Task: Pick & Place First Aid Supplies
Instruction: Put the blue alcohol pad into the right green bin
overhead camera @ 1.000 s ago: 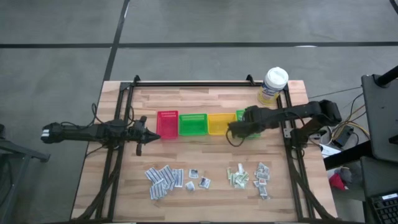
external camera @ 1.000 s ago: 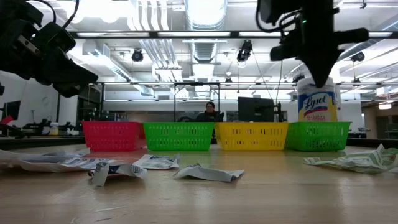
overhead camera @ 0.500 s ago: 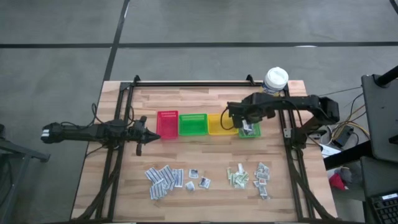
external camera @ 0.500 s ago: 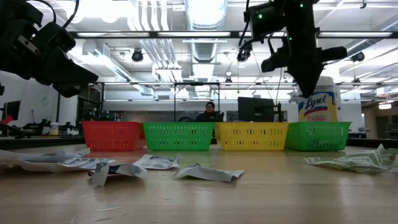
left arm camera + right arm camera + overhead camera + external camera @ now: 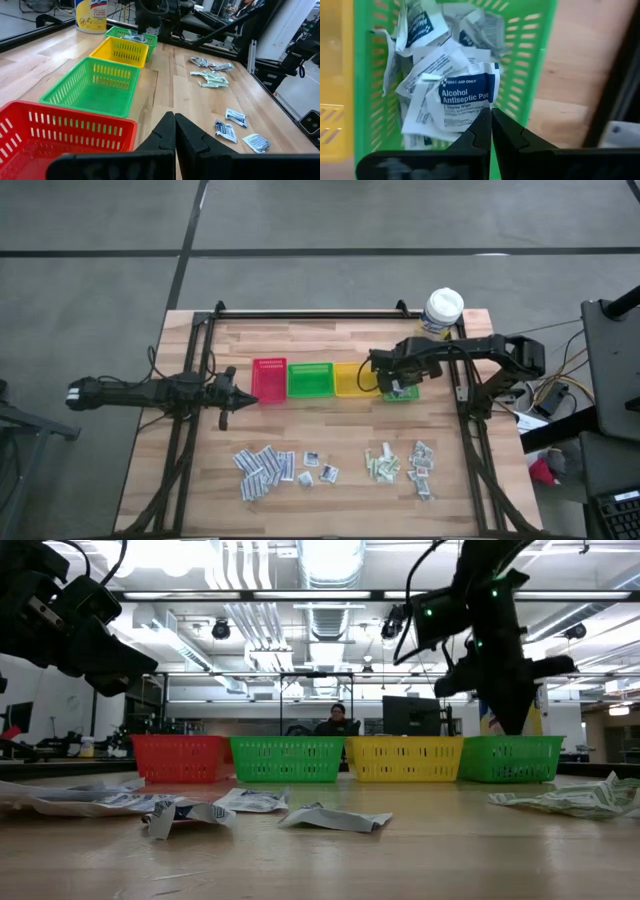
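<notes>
My right gripper (image 5: 398, 385) points down into the right-hand green bin (image 5: 408, 394) and is shut on a white-blue alcohol pad sachet (image 5: 465, 97). Several more white-blue sachets (image 5: 420, 30) lie in that bin. My left gripper (image 5: 228, 396) is shut and empty, hovering level beside the red bin (image 5: 269, 380); its closed fingers also show in the left wrist view (image 5: 175, 125). On the near half of the table, loose sachets lie flat in a left pile (image 5: 265, 465) and a right pile (image 5: 400, 462). My right gripper pinches the sachet by one edge (image 5: 486, 111) between its two fingertips. The fingers come from above, pointing down. The sachet hangs below them inside the green bin, over the other sachets; whether it touches them I cannot tell.
The red bin, a green bin (image 5: 311, 379), a yellow bin (image 5: 352, 378) and the right green bin stand in a row across the table's middle. A white-lidded yellow wipes tub (image 5: 441, 315) stands at the far right corner. A person (image 5: 338, 718) sits in the room beyond.
My right gripper has swung over the right green bin and gone down into it, staying shut on the sachet. My left arm has kept still.
</notes>
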{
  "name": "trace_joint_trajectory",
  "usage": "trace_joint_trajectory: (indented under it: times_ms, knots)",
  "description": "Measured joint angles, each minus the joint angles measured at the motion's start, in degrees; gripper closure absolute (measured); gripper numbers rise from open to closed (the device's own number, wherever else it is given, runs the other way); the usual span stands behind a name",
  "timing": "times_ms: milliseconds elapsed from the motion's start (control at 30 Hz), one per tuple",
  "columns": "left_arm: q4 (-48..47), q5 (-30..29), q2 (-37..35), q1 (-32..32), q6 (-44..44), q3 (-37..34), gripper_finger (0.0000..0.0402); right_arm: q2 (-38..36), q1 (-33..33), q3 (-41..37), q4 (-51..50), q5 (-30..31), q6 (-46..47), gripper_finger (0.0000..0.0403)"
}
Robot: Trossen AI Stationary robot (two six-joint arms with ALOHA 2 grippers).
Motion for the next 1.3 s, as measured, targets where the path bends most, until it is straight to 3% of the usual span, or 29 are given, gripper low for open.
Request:
trace_joint_trajectory:
  times_ms: [700,1133,1300]
  knots:
    - [0.0,-0.02,0.02,0.02,0.02,0.0,0.0401,-0.02,0.03,-3.02,1.98,1.24,-1.29,0.0391]
    - [0.0,-0.01,0.01,0.01,0.02,0.0,0.0401,-0.04,0.07,-2.93,1.4,1.19,-6.59,0.0304]
    - [0.0,-0.02,0.0,-0.01,0.02,0.0,0.0401,-0.04,0.07,0.06,-2.49,0.96,-6.82,0.0288]
